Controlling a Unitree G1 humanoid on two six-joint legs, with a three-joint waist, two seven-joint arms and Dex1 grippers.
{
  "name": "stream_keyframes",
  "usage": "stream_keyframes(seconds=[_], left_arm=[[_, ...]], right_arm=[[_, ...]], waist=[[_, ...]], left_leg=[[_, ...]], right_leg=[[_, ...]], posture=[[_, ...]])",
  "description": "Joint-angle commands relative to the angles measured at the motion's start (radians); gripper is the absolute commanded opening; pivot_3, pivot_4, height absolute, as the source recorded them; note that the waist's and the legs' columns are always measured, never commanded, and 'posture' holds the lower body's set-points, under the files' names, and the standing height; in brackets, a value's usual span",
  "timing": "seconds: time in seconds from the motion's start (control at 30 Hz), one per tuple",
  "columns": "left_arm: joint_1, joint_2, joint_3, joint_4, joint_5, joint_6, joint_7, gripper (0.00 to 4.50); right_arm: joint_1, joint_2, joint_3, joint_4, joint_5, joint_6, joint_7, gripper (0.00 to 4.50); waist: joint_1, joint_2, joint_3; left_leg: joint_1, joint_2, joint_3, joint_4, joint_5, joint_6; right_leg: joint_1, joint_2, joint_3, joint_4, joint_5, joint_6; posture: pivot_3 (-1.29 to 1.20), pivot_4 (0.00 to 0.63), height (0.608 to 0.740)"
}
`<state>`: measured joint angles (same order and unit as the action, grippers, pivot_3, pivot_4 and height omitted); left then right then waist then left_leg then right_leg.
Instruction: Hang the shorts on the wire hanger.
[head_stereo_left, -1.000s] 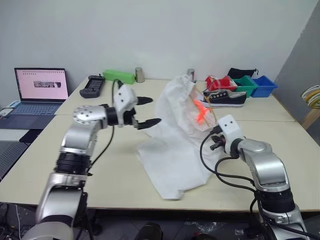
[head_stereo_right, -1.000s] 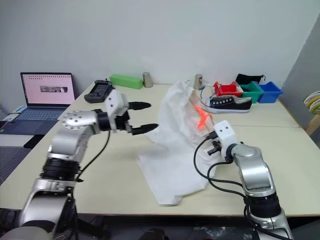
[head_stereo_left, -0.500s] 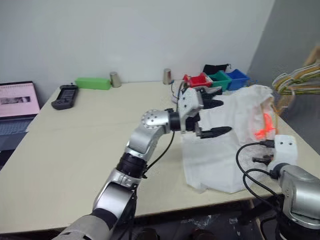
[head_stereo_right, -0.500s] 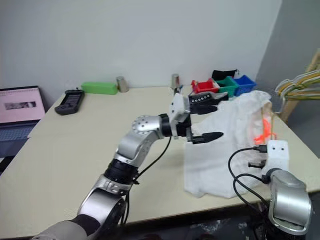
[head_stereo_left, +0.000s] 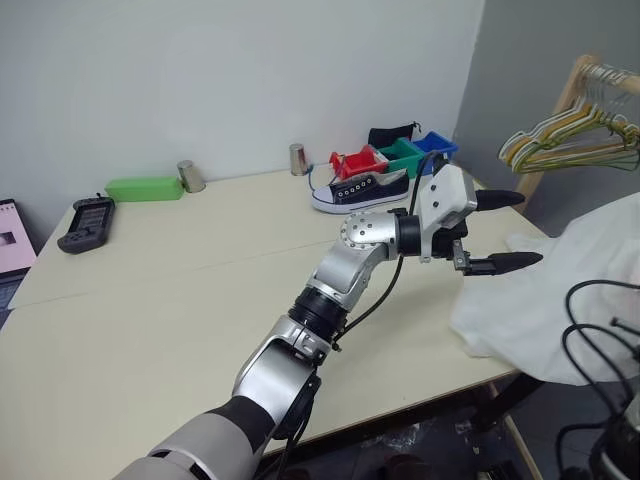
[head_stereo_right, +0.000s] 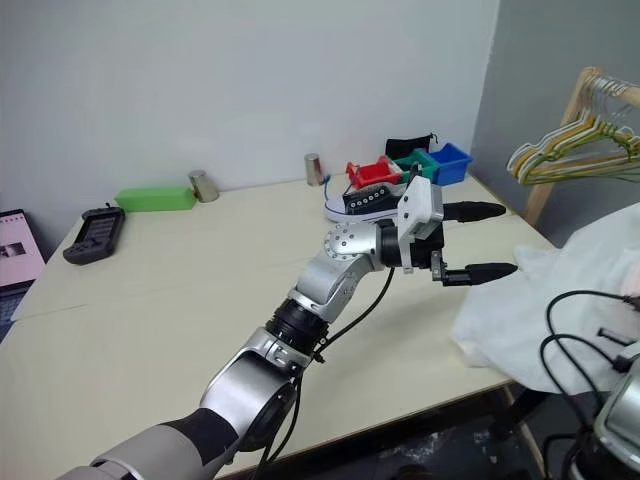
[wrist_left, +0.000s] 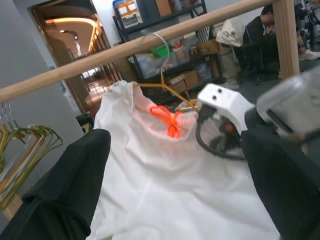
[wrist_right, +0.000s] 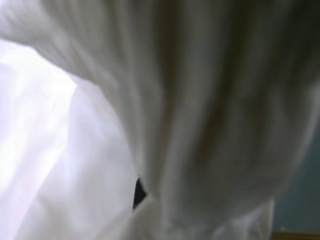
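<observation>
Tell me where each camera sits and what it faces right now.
Head eyes: above the table, facing the left end effector, open beside the shorts.
Left wrist: along its own fingers at the shorts and wire hanger.
Right wrist: close against white cloth.
Shared: the shorts.

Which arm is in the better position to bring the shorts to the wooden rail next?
Probably the right. Its gripper is at the shorts' waistband, near the wire hanger under the wooden rail. The left gripper is open and holds nothing.
</observation>
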<state>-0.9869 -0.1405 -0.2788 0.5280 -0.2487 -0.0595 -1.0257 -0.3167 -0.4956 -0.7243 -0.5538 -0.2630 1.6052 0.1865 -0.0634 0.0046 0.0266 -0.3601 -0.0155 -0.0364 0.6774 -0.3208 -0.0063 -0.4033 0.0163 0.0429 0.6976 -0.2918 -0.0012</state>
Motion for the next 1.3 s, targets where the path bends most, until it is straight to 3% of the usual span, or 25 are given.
stream_keyframes(seconds=[0.03,0.57,0.93,1.3], left_arm=[[-0.083,-0.123,0.020,0.016,-0.007,-0.061,0.067,4.45],[-0.186,-0.160,0.028,0.079,-0.060,-0.091,0.185,4.45],[-0.183,-0.131,0.020,0.076,-0.047,-0.092,0.196,4.45],[-0.187,-0.131,0.020,0.085,-0.045,-0.091,0.197,4.50]], right_arm=[[-0.086,-0.140,-0.071,0.180,0.040,-0.079,0.013,0.00],[-0.308,-0.371,-0.235,0.716,0.148,-0.237,-0.062,0.00],[-0.317,-0.309,-0.265,0.700,0.191,-0.177,-0.108,0.00],[-0.218,-0.289,-0.194,0.576,0.177,-0.221,-0.133,2.33]], waist=[[-0.002,0.000,0.000],[-0.016,0.000,0.000],[-0.019,0.000,0.000],[-0.018,0.000,0.000]], left_leg=[[0.000,-0.001,0.001,0.000,0.000,0.000],[0.002,-0.007,0.014,0.000,-0.002,0.004],[0.004,-0.008,0.022,0.000,-0.003,0.005],[0.003,-0.008,0.024,0.001,-0.003,0.005]], right_leg=[[0.000,0.000,0.001,0.000,0.000,0.001],[0.000,-0.005,0.019,-0.002,0.000,0.014],[0.000,-0.005,0.028,-0.003,0.001,0.020],[0.000,-0.005,0.030,-0.008,0.003,0.024]], posture=[[-0.15,0.000,0.740],[-0.16,0.000,0.740],[-0.14,0.000,0.740],[-0.15,0.000,0.740]])
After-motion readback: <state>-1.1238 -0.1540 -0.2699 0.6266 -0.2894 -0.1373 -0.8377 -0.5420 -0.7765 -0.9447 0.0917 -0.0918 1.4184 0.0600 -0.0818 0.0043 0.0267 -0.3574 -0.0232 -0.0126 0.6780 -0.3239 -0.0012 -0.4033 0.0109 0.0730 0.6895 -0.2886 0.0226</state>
